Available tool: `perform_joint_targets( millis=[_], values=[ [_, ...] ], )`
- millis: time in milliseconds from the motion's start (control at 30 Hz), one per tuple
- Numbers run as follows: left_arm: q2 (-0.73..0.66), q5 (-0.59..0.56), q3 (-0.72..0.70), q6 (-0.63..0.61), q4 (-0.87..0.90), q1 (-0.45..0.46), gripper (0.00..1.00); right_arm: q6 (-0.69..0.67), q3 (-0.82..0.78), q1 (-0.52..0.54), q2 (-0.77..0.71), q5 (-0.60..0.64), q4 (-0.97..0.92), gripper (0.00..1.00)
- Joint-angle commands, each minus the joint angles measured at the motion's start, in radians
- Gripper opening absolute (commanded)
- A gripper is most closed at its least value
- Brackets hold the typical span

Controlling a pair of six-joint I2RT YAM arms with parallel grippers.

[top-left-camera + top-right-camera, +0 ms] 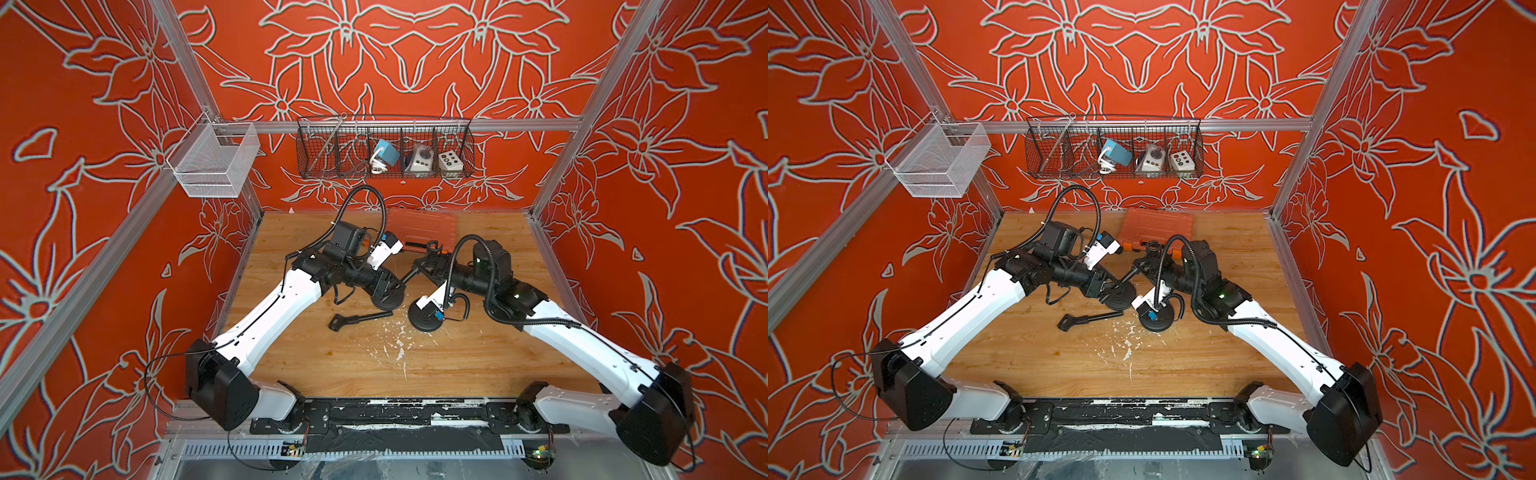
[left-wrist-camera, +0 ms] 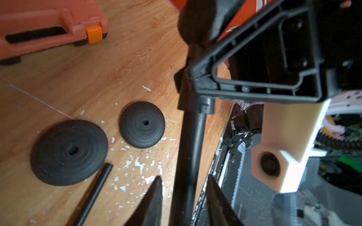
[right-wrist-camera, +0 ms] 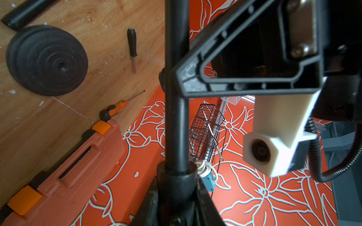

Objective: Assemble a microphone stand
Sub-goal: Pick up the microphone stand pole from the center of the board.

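In both top views the arms meet in the middle of the frame above the bench (image 1: 478,365). The pole (image 1: 409,275) hangs slanted between the left hand (image 1: 390,286) and the right hand (image 1: 424,266), clear of the wood. A round base (image 1: 388,300) lies just below the left hand. A second base (image 1: 424,321) sits lower and to the right, half hidden by the right wrist camera. A spare rod (image 1: 357,320) lies lower left of both. The two hands are very close together on one short pole, so if one arm pulls against the other, the pole could twist in the grip or the hands could knock together.

In the left wrist view, the left hand's fingers (image 2: 154,199) flank the pole with thin gaps showing, and I cannot tell whether they are clenched. If the right hand let go before this grip bites, the pole would likely drop onto the bases. The spare rod's end lies just beside one base's rim and could be in the way.

In the right wrist view, the right hand is grasping the pole at its thick collar (image 3: 176,176), which fills the jaws. A round shaft can turn in such a hold, and the tip would then meet a base's hole askew.
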State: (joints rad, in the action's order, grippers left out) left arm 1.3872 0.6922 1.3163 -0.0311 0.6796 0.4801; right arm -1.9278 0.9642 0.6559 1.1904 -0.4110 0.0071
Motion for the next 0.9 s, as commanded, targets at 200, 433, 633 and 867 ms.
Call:
perform_joint_targets(
  millis=[200,433,633,867],
  values=[
    [0.009,-0.103,-0.007,0.081,-0.083,0.005,0.00,0.241,0.101,0.007,0.034,0.027,-0.059,0.44],
    [0.033,-0.203,-0.017,0.286,-0.253,0.002,0.00,0.932,0.124,0.007,0.013,0.003,-0.121,0.55],
    [0.026,-0.266,-0.055,0.362,-0.381,0.002,0.00,1.576,0.094,0.005,0.015,0.029,-0.013,0.49],
    [0.015,-0.309,-0.107,0.370,-0.450,0.001,0.00,2.005,0.233,0.004,0.086,0.086,-0.191,0.50]
  ],
)
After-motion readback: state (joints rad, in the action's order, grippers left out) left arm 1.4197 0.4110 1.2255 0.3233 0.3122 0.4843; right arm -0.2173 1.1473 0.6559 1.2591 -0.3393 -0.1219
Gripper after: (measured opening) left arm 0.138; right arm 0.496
